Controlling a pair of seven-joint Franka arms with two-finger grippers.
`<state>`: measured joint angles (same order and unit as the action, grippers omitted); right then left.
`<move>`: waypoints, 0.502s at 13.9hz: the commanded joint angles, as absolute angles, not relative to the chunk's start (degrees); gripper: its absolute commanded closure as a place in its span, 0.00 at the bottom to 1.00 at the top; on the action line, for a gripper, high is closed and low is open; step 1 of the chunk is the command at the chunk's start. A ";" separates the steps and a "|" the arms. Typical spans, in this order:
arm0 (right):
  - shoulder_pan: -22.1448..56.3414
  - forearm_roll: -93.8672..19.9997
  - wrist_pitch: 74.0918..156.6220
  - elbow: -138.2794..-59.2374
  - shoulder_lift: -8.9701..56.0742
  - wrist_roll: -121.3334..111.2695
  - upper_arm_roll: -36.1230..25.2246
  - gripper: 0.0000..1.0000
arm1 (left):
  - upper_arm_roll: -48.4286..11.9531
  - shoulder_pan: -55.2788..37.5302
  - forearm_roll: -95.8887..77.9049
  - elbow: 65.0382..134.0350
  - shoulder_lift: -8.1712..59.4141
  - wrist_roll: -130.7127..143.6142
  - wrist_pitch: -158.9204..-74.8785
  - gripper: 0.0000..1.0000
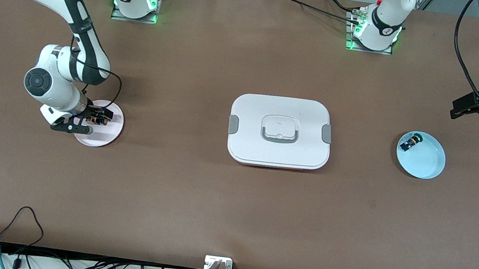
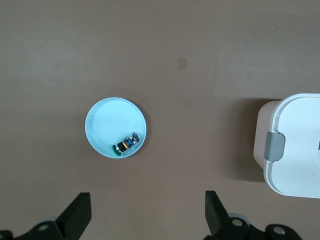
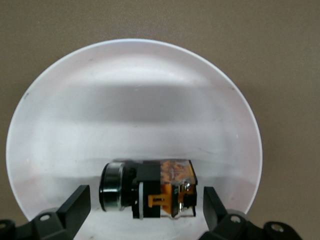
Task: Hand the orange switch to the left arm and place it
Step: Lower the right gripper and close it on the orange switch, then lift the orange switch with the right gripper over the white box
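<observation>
On the brown table (image 1: 195, 201), the right gripper (image 3: 145, 205) straddles the orange switch (image 3: 150, 189) on the white plate (image 3: 135, 100) with fingers wide open and must close next, while the left gripper (image 2: 147, 215), open and empty, waits over the table near the blue plate (image 2: 107, 125).

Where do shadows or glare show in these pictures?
Front view: green glow at both arm bases; the right arm shadows the table beside the pink plate. Left wrist view: a dark shadow beside the box. Right wrist view: a grey shadow band across the plate, above the switch.
</observation>
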<state>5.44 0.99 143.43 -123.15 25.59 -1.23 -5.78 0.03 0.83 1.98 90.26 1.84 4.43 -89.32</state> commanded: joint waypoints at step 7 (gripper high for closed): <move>5.10 0.09 144.67 -123.22 26.10 -3.96 -5.71 0.01 | 0.00 1.23 0.79 88.51 2.55 4.39 -88.15 0.00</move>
<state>5.37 0.99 144.03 -123.15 26.08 -2.58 -5.83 0.03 0.85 1.98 90.26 1.84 4.43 -89.32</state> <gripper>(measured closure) 0.000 0.000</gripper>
